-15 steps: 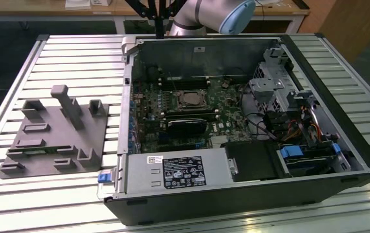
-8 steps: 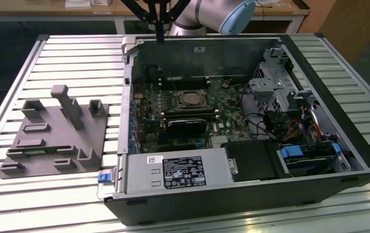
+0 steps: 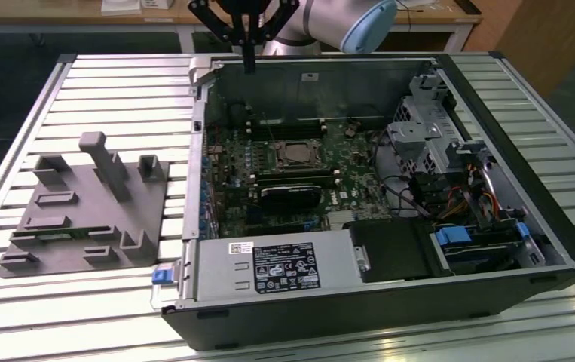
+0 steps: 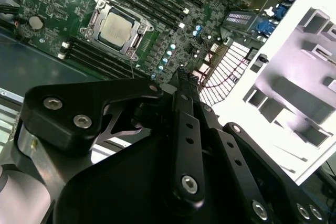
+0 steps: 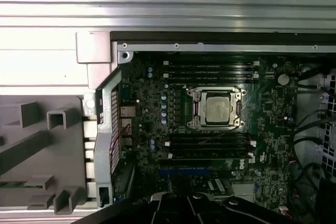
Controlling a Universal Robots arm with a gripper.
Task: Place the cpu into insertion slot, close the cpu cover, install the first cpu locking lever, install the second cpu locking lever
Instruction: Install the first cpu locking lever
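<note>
Gripper point(image 3: 251, 68) poised above the open computer case point(image 3: 317, 79), its fingers pressed together, holding nothing.
The cpu point(image 5: 218, 108) sits in the insertion slot point(image 3: 280, 156) on the green motherboard point(image 5: 273, 129), well apart from the gripper, with the cpu cover point(image 5: 196, 111) lying flat around it. A grey fixture point(image 3: 76, 226) rests on the bench point(image 3: 116, 83) beside the case.

robotics lab, slatted aluminium workbench point(image 3: 116, 83), open computer case point(image 3: 317, 90), wooden desks point(image 3: 66, 11) behind

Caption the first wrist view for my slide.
Silver square cpu sits inside the silver-rimmed insertion slot on the green circuit board.
</note>
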